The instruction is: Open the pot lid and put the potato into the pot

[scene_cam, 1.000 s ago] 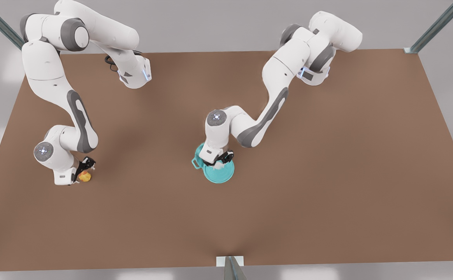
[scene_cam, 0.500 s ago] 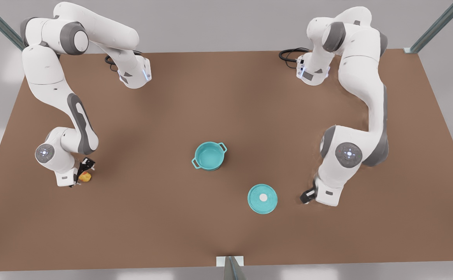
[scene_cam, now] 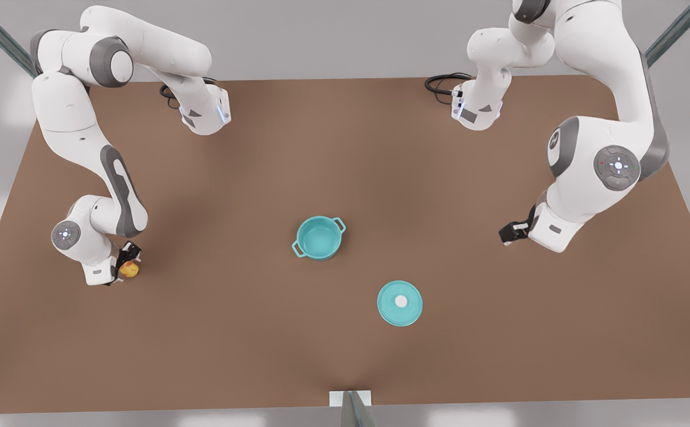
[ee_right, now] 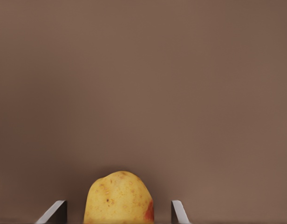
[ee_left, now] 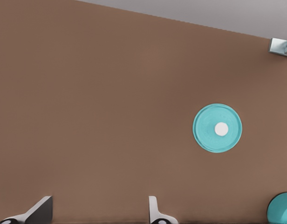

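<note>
Low at the left edge of the front view: the potato [scene_cam: 129,270], lying on the brown table [scene_cam: 232,332]. Right over it, the right gripper [scene_cam: 127,260], pointing down. In the right wrist view, one finger on each side of the potato [ee_right: 118,198], a thin gap of table showing on both sides. So: fingers open, around the potato, not squeezing it yet, nothing held.

Lumpy and nearly round, red patch on one side; no clear long way to it, so hard to say which way it points. Looks well lined up for a squeeze.

Middle of the front view: the pot [scene_cam: 321,257], open, teal inside, one loop handle to the upper right and one to the lower left. Well apart from the potato, off to its right.

Lower right of the pot, flat on the table with white knob up: the pot lid [scene_cam: 400,303].

Far right, up off the table: the left gripper [scene_cam: 508,232], fingers wide open, empty, waiting.
</note>
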